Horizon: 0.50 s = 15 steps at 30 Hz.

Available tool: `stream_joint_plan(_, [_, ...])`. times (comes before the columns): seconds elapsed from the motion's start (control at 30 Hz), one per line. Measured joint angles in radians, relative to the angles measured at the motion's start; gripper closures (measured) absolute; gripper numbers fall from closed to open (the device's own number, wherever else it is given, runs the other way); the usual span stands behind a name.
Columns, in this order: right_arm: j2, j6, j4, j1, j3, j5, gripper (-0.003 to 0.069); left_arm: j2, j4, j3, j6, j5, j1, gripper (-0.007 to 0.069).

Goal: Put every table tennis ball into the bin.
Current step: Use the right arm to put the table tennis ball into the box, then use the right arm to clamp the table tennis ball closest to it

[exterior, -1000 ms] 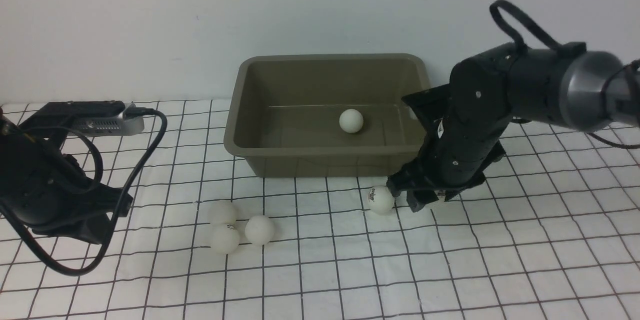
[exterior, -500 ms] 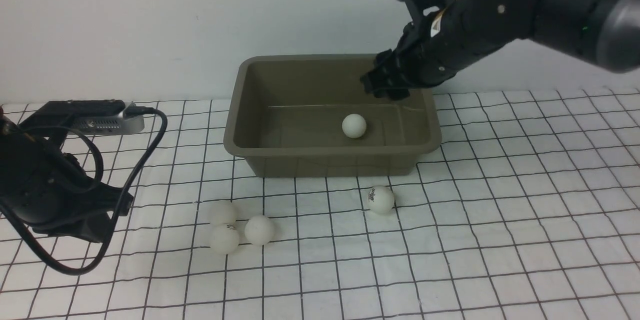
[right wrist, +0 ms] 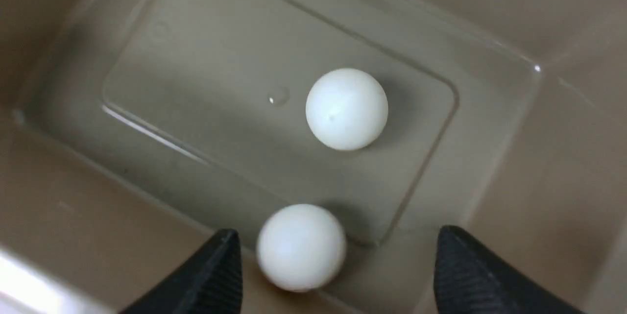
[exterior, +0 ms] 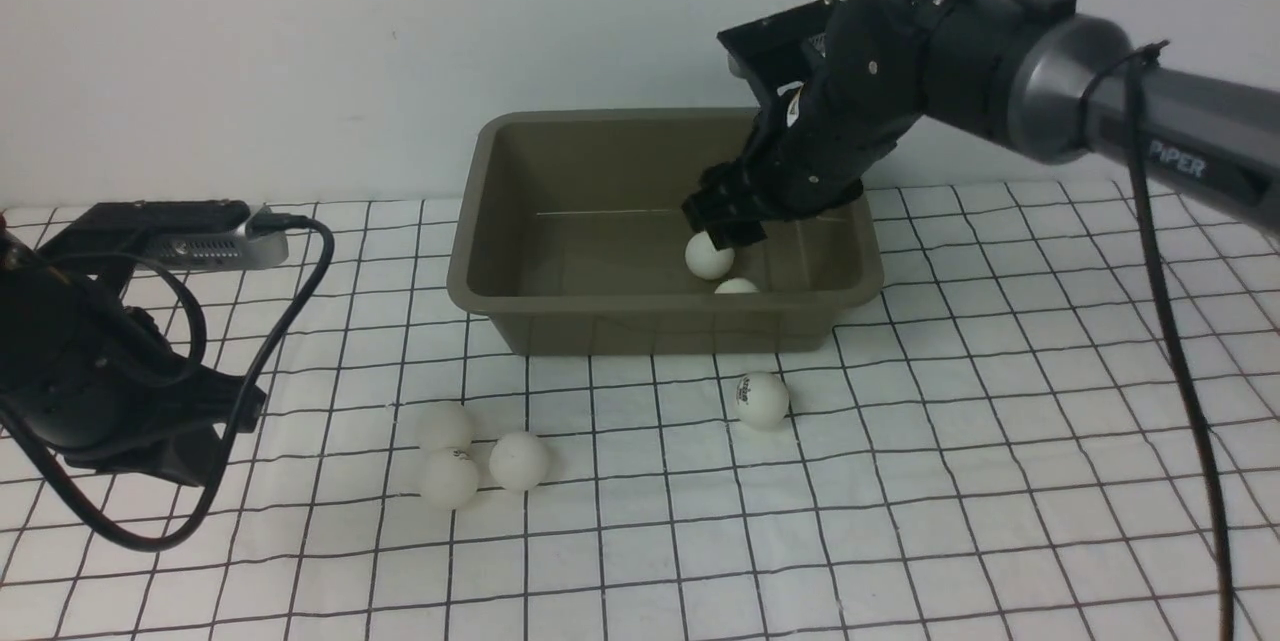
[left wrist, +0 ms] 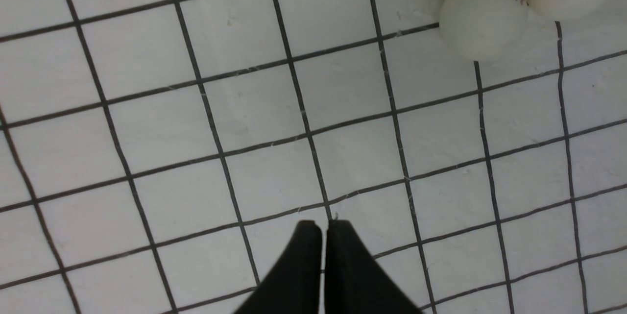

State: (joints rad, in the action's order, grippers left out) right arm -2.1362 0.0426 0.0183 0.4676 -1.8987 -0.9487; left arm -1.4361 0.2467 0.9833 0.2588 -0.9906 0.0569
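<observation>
Bin: olive-brown tub at the far edge of the bench, about midway between the left and right edges. Back rim is close against the wall. Flared rim is open on top all round.

Right tool: reaches in over the bin's right rim, tips inside the opening and above the floor, toward the near wall. Jaws are spread wide and grip nothing.

Near-wall ball: lies between the spread fingers and touches neither. Slightly blurred. It sits where the bin floor meets the near wall. From the front only its top shows over the near rim.

Floor ball: on the bin floor, right of middle, apart from the near-wall ball and from every wall.

Lone ball: on the bench just off the bin's near wall, dark print facing the front camera. Grid cloth shows on every side of it.

Cluster: three balls bunched on the bench between the bin and the near edge, left of middle. These are far ball, near ball and right ball. Far and near touch. Whether the right one touches them I cannot tell. The cluster is well apart from the lone ball.

Left tool: by the left edge, low over the bench. Fingers are closed to a hairline with nothing between them. The cluster is well apart from its tips, with bare grid squares between.
</observation>
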Motion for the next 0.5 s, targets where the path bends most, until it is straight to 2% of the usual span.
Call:
stream_joint_plan(0.3, [0.004, 0.007, -0.008, 0.0, -0.181, -0.266, 0.0173, 0.0, 0.0, 0.0, 0.0, 0.0, 0.0, 0.0628])
stream_joint_plan(0.5, [0.057, 0.011, -0.018, 0.0, -0.211, -0.301, 0.0173, 0.0, 0.001, 0.0, 0.0, -0.006, 0.0, 0.0628])
